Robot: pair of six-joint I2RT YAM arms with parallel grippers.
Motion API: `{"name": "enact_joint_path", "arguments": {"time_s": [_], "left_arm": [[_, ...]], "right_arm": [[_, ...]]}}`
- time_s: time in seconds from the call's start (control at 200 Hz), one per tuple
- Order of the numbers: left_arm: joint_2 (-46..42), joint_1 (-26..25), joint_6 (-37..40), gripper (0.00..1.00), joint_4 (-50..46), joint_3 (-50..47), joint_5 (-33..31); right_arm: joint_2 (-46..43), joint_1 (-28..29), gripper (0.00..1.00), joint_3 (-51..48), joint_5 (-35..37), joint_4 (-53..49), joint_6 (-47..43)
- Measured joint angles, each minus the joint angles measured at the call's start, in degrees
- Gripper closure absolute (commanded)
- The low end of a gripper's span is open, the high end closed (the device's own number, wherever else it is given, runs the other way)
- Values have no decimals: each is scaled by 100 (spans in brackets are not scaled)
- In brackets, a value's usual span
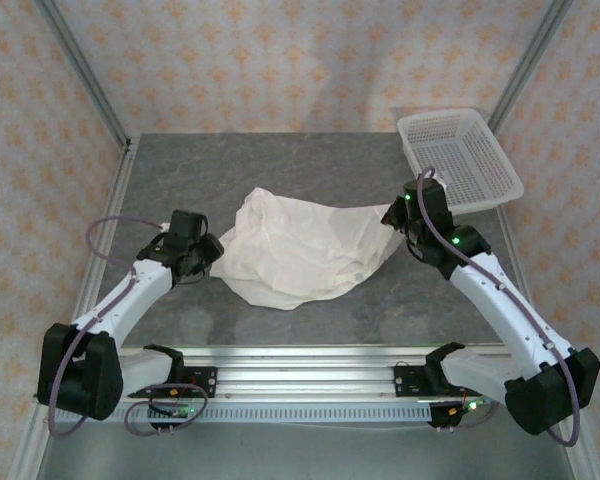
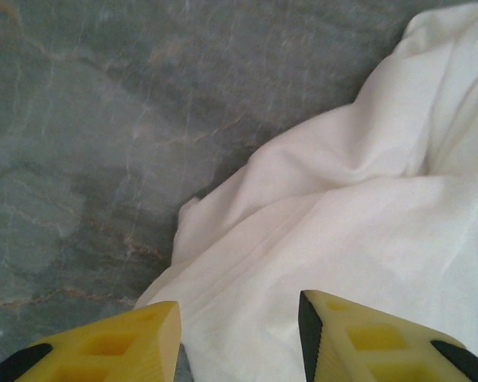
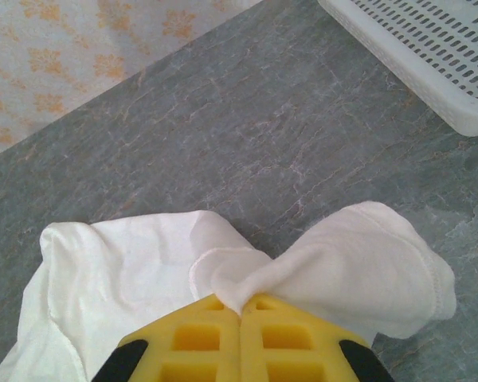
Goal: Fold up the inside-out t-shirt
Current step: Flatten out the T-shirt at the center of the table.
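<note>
White, thin cotton t-shirt (image 1: 300, 250), crumpled into a loose heap, lay at the middle of the grey, stone-patterned table (image 1: 180, 180), between the two arms. At the heap's left edge the left gripper (image 1: 212, 257) sat low, just beside the cloth. In the left wrist view that gripper (image 2: 239, 322) was released: its yellow fingers (image 2: 119, 342) stood apart, with a fold of the t-shirt (image 2: 366, 223) lying under the gap and nothing pinched between them. Bare table (image 2: 103, 119) showed to the left of the fabric. Across the heap the cloth ran in soft wrinkles and narrowed toward its right end, where the right gripper (image 1: 393, 218) met it. In the right wrist view this gripper (image 3: 240, 306) was clenched, its yellow fingers (image 3: 199, 334) pressed together on a small pinch of the t-shirt (image 3: 127, 270). A rounded lobe with a stitched hem spread to the right of the pinch, hanging above the table (image 3: 263, 119). Farther right, a white plastic mesh basket (image 1: 500, 150) stood at the table's far right corner, near the right gripper and apart from the shirt, and its perforated wall (image 3: 430, 56) showed in the upper right of the wrist view.
</note>
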Motion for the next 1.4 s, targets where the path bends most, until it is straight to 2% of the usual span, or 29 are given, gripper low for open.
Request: {"name": "enact_joint_path", "arguments": {"time_s": [0.215,0.806,0.906,1.051,1.281,1.396], "left_arm": [[400,4,-127,58,192,-455,267],[1003,162,-118,56,852,-557,385],[1003,162,-114,62,901,-575,389],[1003,162,-98,75,935,-581,407],[916,162,-98,83,861,-581,400],[614,162,-63,96,695,-577,369]], "right_arm": [[-9,0,100,-9,-35,0,0],[-9,0,100,-9,-52,0,42],[-9,0,100,-9,-55,0,44],[-7,0,100,-9,-59,0,66],[-4,0,100,-9,-59,0,83],[-4,0,100,-9,-61,0,83]]}}
